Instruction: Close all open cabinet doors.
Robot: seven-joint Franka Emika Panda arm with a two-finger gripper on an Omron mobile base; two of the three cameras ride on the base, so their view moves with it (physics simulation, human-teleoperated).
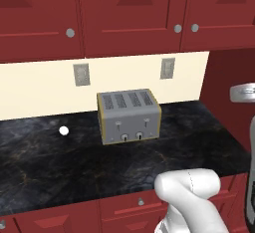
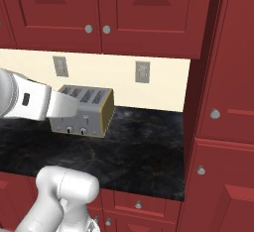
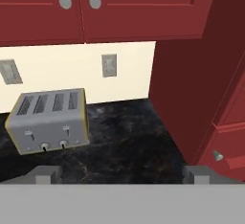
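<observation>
Dark red wall-cabinet doors run along the top over the counter. In the left base view I see one door [image 1: 40, 18] with a knob at its right edge, and a pair of doors [image 1: 129, 13] [image 1: 224, 13] whose knobs meet. The same pair [image 2: 54, 8] [image 2: 154, 8] [image 3: 38, 7] [image 3: 143, 7] appears in the other two views. All of them look flush with their frames. My gripper [image 3: 120, 174] is open, its two tips far apart, nothing between them. It points at the counter, well below the doors.
A grey four-slot toaster [image 1: 129, 116] [image 3: 48, 120] stands on the black marble counter [image 1: 60, 162]. A small white ball [image 1: 63, 130] lies to its left. A tall red cabinet [image 2: 223, 102] [image 3: 191, 74] walls off the right end. Drawer fronts [image 1: 141, 204] run below the counter edge.
</observation>
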